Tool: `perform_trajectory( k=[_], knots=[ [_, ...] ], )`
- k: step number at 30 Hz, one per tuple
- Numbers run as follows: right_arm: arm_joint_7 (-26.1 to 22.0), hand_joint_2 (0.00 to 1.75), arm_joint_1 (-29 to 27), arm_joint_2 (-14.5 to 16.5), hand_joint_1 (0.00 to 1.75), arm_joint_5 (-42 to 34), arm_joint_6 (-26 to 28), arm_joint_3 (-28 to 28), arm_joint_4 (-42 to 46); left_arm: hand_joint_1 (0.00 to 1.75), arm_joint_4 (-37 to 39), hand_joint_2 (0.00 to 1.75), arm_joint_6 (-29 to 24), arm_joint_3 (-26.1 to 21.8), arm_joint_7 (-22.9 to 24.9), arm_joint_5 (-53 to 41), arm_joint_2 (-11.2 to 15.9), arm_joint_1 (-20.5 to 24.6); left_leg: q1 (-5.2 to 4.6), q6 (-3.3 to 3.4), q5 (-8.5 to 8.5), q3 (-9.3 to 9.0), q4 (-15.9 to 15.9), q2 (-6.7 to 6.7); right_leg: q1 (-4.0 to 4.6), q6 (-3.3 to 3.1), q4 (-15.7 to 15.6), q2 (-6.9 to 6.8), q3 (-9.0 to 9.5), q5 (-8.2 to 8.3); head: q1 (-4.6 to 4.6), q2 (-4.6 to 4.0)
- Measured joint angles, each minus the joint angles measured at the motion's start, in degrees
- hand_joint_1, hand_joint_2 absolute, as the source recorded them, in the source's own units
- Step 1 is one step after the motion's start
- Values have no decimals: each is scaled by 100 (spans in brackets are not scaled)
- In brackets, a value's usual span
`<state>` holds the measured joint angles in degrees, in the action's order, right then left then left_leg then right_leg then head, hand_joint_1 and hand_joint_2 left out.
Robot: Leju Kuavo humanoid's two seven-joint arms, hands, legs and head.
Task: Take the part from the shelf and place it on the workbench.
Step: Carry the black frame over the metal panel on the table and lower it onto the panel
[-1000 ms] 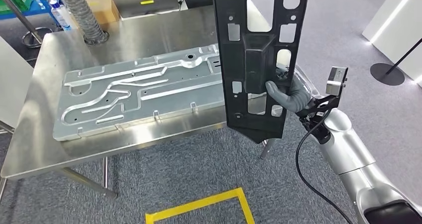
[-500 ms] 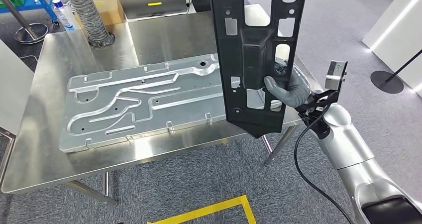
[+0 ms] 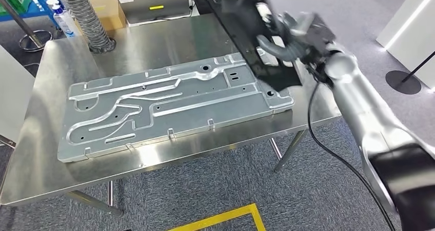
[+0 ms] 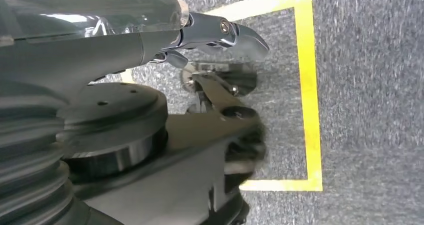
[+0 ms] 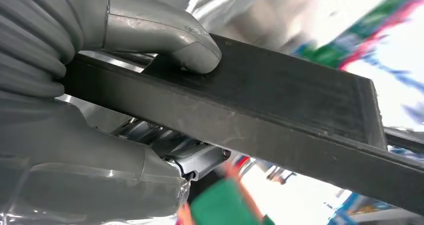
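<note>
table (image 3: 154, 41): steel, biggest thing here; all places below given rel. to it.
metal panel (image 3: 169, 108): large stamped alu sheet lying flat on table, covers most of its middle, long edge running toward table's right end.
part (image 3: 251, 31): long black plastic frame w/ cut-outs, tilted low over table's far-right corner; near end looks to sit over or on the metal panel's right corner, can't tell if touching. Far end runs past table's back edge.
right hand (image 3: 287, 38): wrapped round part toward its near end, thumb (image 5: 192, 47) pressed on one flat face, other fingers (image 5: 35, 30) curled under the opposite side. Firm hold, judged.
left hand (image 4: 210, 35): hangs over floor by yellow tape, nothing in it; whether fingers are spread or curled, can't tell.
step in hand: swinging part over table, near the end of task by my read.
doing it well: level part first so it lands flat, not corner-first; pick bare steel beside the metal panel if room allows, else rest it evenly on panel; keep hold till weight is borne, then ease fingers out from below w/o dragging.
risk: long overhang past table's back edge could tip part off once let go.
cardboard box (image 3: 110, 7): at table's back edge, top closed, contents not visible.
hose (image 3: 87, 20): ribbed grey, stands on table's back-left corner.
bottle (image 3: 60, 16): beyond table's back-left, white w/ blue cap.
</note>
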<state>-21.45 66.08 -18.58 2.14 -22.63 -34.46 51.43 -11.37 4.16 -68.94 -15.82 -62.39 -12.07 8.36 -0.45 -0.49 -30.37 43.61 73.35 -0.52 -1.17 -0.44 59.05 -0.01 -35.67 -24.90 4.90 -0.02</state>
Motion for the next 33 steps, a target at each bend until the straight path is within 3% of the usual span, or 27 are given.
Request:
perform_trajectory(
  k=[1,2,4,6,7,11,13,15,16,17,18,21,22,25,27,31,32,33],
  knots=[
    [18,175,246,125,147,357,224,-193,-264,0,0,175,14,0,-6,1,0,2,43,-34,-40,113,217,2,-4,5,1,3,6,-4,0,0],
    [59,175,455,241,147,715,460,-392,-510,0,0,175,24,1,-17,-6,0,6,82,-65,34,114,203,5,-11,15,2,5,18,-12,0,0],
    [222,175,807,483,147,1534,1066,-832,-975,0,0,175,44,10,-72,-41,-1,16,163,-127,420,-200,-460,14,-29,58,8,5,53,-41,0,0],
    [452,175,1065,726,147,2328,1694,-1289,-1404,0,4,175,61,28,-140,-86,-10,39,184,-145,673,-565,-1186,12,-26,123,21,5,64,-70,0,0],
    [558,175,1137,843,147,2637,1940,-1506,-1597,0,6,175,66,39,-163,-101,-17,52,176,-126,706,-654,-1366,8,-23,158,21,7,66,-75,-1,0],
    [737,175,1072,1210,147,3238,2366,-2128,-2195,0,9,175,69,82,-184,-142,-22,119,123,61,704,-717,-1456,3,-61,277,39,9,74,-125,-2,0],
    [738,175,949,1341,147,3354,2490,-2330,-2423,0,9,175,84,114,-183,-164,-21,156,116,144,716,-744,-1498,5,-62,284,533,4,-155,-395,-2,0],
    [722,87,787,1433,73,3419,2605,-2467,-2601,0,9,175,111,142,-176,-191,-20,168,80,195,703,-754,-1499,0,-32,266,1337,4,-571,-712,-2,0],
    [717,44,690,1462,37,3450,2647,-2518,-2671,0,9,175,124,150,-172,-206,-20,164,59,212,694,-765,-1498,-7,-14,251,1604,4,-725,-764,-2,0],
    [716,0,597,1490,0,3478,2678,-2564,-2734,0,9,175,133,156,-167,-221,-20,157,37,227,685,-779,-1497,-18,6,223,1649,5,-779,-699,-2,0],
    [715,0,521,1513,0,3504,2696,-2602,-2785,0,9,175,138,162,-160,-238,-20,151,16,236,675,-796,-1493,-28,28,182,1467,5,-723,-536,-2,0],
    [685,0,433,1570,0,3552,2706,-2660,-2878,0,10,175,139,211,-119,-313,-23,142,-28,227,637,-824,-1479,-36,138,18,307,-4,-230,32,-2,0],
    [666,0,426,1587,0,3564,2702,-2669,-2898,0,10,131,137,235,-105,-334,-26,139,-32,211,629,-819,-1476,-30,174,-15,79,-7,-136,106,-2,0],
    [611,0,398,1617,0,3593,2664,-2688,-2944,0,11,0,124,274,-78,-325,-29,125,-33,147,610,-816,-1486,-16,186,-55,-54,-10,-80,128,-2,0],
    [569,0,392,1633,0,3610,2632,-2696,-2963,0,11,0,108,285,-53,-317,-23,116,-40,89,482,-776,-1337,-8,135,-86,-141,-23,-12,154,-2,0],
    [498,0,368,1693,0,3656,2507,-2699,-2993,0,11,0,56,293,-8,-313,-10,111,50,-46,-133,-193,-21,5,93,-109,-189,-26,39,163,0,0],
    [483,0,352,1702,0,3676,2473,-2700,-3000,0,11,0,47,293,-3,-309,-7,111,79,-76,-134,-122,112,8,85,-102,-187,-24,41,159,-1,0],
    [469,0,340,1709,0,3693,2453,-2700,-3005,0,11,0,43,293,1,-305,-3,111,107,-104,-28,-160,20,11,74,-89,-181,-22,45,153,-1,0]
  ],
)
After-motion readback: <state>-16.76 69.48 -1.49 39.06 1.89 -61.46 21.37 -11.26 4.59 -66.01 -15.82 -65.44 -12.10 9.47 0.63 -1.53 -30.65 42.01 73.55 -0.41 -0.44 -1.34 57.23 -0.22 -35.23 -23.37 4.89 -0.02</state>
